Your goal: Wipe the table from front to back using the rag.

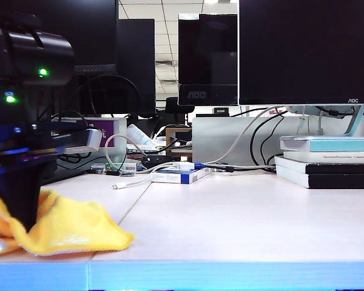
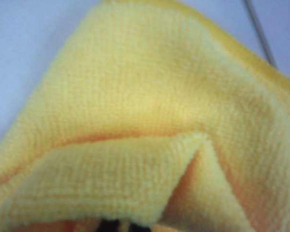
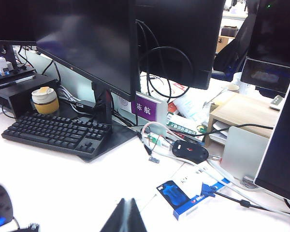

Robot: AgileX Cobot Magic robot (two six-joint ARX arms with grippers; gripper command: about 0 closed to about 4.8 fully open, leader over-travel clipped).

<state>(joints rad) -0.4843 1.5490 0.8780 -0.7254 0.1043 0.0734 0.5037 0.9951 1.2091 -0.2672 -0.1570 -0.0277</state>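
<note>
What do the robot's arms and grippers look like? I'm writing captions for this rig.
The left arm is glossy black and rounded, with two green indicator lights and a small blue one. Its left gripper is a dark, blocky shape. Of the right gripper only dark wedge-shaped fingertips show. No markings are legible.

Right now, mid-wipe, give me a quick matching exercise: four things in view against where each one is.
Things:
1. rag
2. left gripper
3. blue-and-white box
4. stack of books

Places:
A. back right of the table
B. front left corner, bunched
C. centre back, by the cables
D. pressed down on the yellow cloth

Pairs: 1-B, 2-D, 3-C, 4-A
</note>
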